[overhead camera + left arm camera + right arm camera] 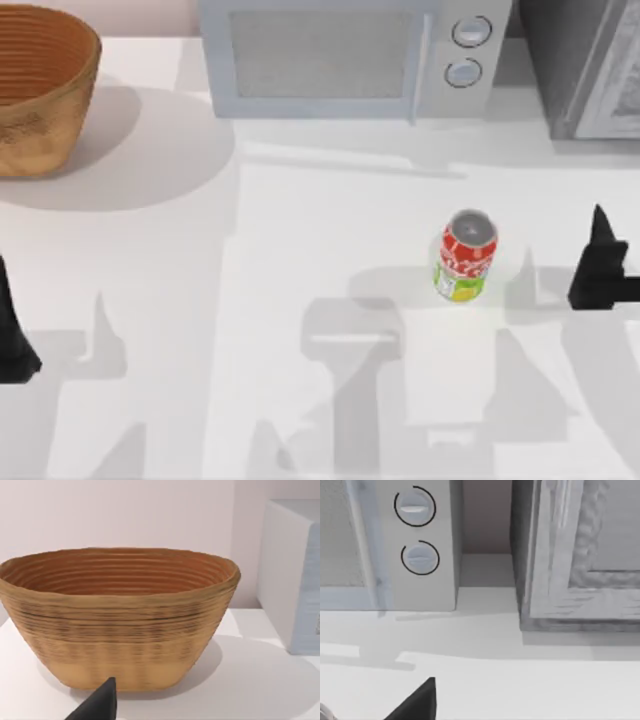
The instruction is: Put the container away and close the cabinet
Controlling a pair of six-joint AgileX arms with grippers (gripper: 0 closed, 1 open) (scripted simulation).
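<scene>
The cabinet (585, 70) and basket (40, 90) are cut by frame edges.

On the bench (300, 300) there is one small can (466, 256), one brown basket (40, 95), one white microwave (355, 55) with two round knobs, and one dark grey cabinet (585, 65). Two black end effectors show: left (12, 330) and right (600, 265).

Our matte black, angular left gripper (12, 330) tapers to a sharp point, its faces flat and faceted. Our right gripper (603, 262) wears the same plain black finish, one slim pointed finger above a blocky body. We see no markings, cables or screws on either.
</scene>
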